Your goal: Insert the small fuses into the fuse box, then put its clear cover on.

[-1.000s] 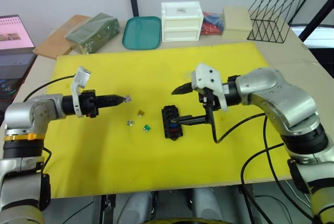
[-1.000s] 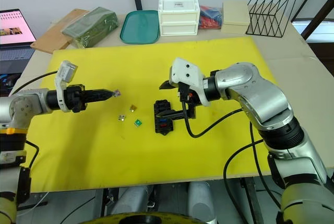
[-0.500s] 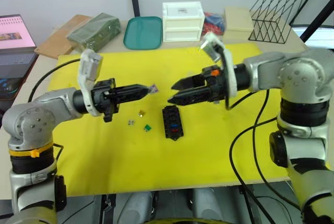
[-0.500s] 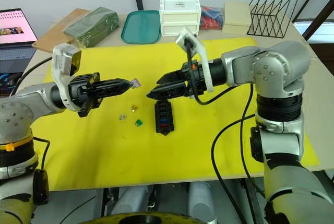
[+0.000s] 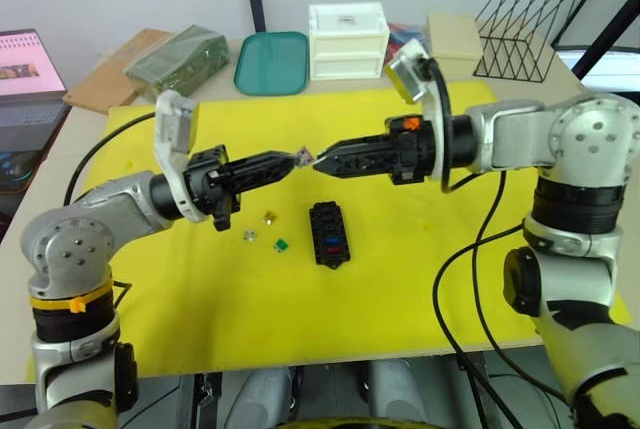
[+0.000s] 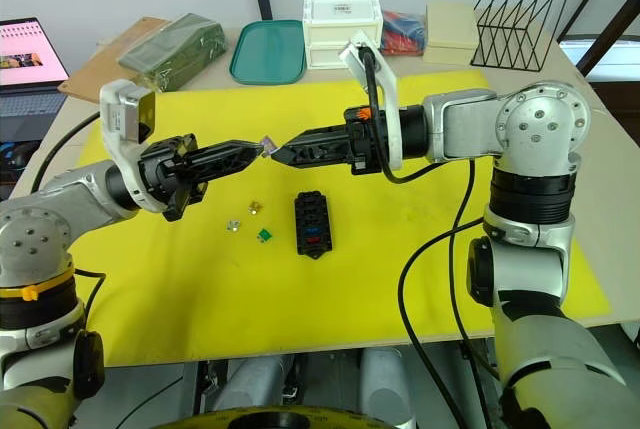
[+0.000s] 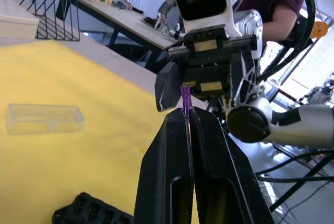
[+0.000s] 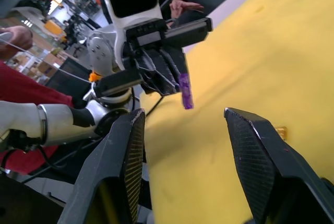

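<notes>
1. Left eye view: both arms are reaching inward above the yellow counter [image 5: 420, 279]. The left claw [image 5: 297, 158] is pinching a purple fuse [image 5: 299, 156]; the right claw [image 5: 322, 161] is pointing at it from 3 o'clock. The fuse box [image 5: 329, 233] is lying at 6 o'clock below them, with loose fuses [image 5: 268, 231] at its 9 o'clock.
2. Left wrist view: the left claw's fingers [image 7: 172, 156] are closing on the fuse, and the clear cover [image 7: 44, 118] is lying flat on the counter.
3. Right wrist view: the right claw's fingers [image 8: 261, 161] are standing apart, empty, facing the fuse.

My left wrist camera cuts off the black plastic slotted fuse box [image 7: 91, 213] at the frame's bottom edge.
</notes>
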Motion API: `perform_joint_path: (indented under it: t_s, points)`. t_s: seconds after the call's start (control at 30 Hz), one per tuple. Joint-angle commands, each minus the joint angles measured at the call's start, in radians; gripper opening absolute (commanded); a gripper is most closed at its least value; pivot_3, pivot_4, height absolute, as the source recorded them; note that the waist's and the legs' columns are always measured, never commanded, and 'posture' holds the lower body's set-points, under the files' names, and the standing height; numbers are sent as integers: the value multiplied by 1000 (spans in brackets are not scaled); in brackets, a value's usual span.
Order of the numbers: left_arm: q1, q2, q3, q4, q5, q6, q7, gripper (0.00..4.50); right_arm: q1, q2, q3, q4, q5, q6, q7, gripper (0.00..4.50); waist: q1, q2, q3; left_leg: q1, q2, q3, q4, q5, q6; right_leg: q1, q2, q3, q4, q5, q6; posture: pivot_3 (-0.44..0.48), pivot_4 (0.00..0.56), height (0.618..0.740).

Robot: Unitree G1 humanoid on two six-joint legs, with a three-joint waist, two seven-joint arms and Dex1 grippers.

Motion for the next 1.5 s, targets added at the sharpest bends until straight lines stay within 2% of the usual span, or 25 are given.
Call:
perform_joint_path:
  t_s: [0.03,0.13,0.27,1.03,1.13,1.23,1.43,1.5]
  points:
    - [-1,1,4,-26,-26,-37,13,0,-23,18,-37,-11,80,7,-70,2516,0,0,0,0,0,0,0,0,0,0,0,0,0,0,0,0,150,740]
    - [5,-1,-6,-24,-27,-53,18,0,-22,37,-46,-15,117,3,-120,1911,-1,0,0,0,0,0,0,0,0,0,0,0,0,0,0,0,150,740]
    - [11,0,-13,-22,-27,-66,20,0,-18,39,-39,-17,159,-7,-167,556,0,0,0,0,0,0,0,0,0,0,0,0,0,0,0,0,150,740]
    - [33,30,-37,-15,-29,-112,21,0,-7,-24,36,-8,314,-87,-255,556,-1,0,0,0,0,0,0,0,0,0,0,0,0,0,0,0,150,740]
    - [33,33,-39,-15,-30,-115,22,0,1,-33,50,-16,318,-97,-256,11,0,0,0,0,0,0,0,0,0,0,0,0,0,0,0,0,150,740]
    - [40,44,-35,-17,-27,-114,19,0,6,-45,62,-26,314,-104,-254,11,0,0,0,0,0,1,0,0,0,0,0,0,0,0,0,0,150,740]
    - [26,100,-18,18,2,-118,20,0,16,-78,81,-67,263,-126,-214,11,-1,0,0,0,0,1,-1,0,0,0,0,0,0,0,0,0,150,740]
    - [19,177,-15,78,72,-131,-12,0,64,-150,130,-191,99,-220,-97,11,0,0,0,0,0,1,-1,0,0,0,0,0,0,0,0,0,150,740]
